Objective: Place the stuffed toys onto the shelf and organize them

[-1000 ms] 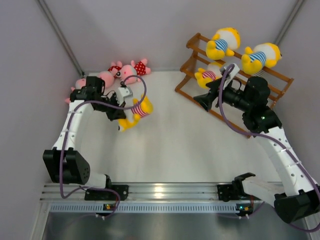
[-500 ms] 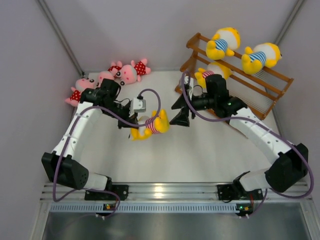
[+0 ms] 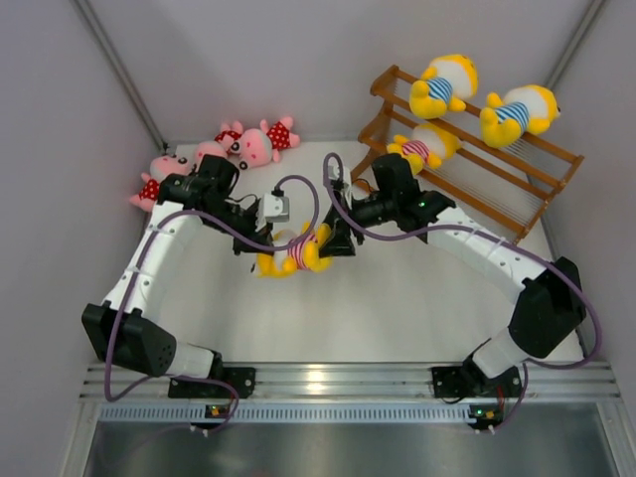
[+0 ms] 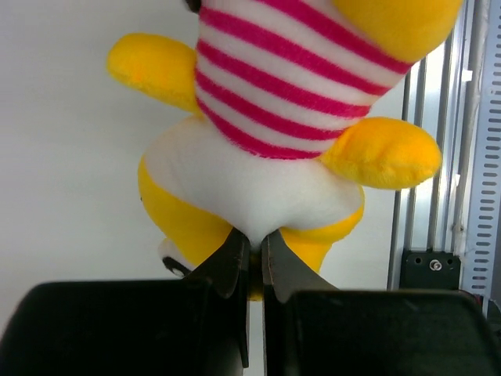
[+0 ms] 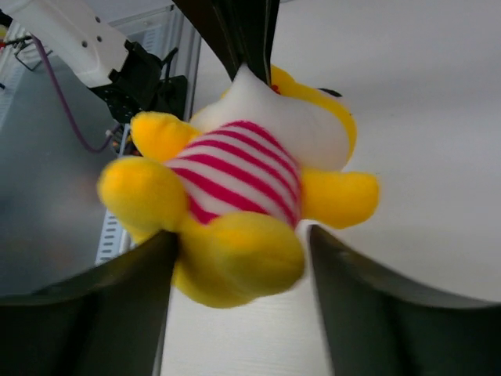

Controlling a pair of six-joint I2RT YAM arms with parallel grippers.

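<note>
My left gripper (image 4: 250, 244) is shut on the head of a yellow stuffed toy in a pink-and-white striped shirt (image 4: 274, 102) and holds it above the table centre (image 3: 295, 250). My right gripper (image 5: 241, 274) is open, one finger on each side of that toy's feet (image 5: 235, 251), not closed on it. In the top view the right gripper (image 3: 333, 241) meets the toy from the right. The brown wooden shelf (image 3: 502, 189) stands at the back right with three yellow toys on it (image 3: 442, 84) (image 3: 517, 111) (image 3: 425, 147). Three pink toys lie at the back left (image 3: 268, 139) (image 3: 214, 151) (image 3: 159, 179).
Grey walls close the table at the back and both sides. The arms' metal base rail (image 3: 318, 383) runs along the near edge. Both arms cross the middle of the table.
My left gripper has carried the striped toy right, toward the centre. My right arm has swung left from the shelf, and its open fingers now flank the toy's feet.
</note>
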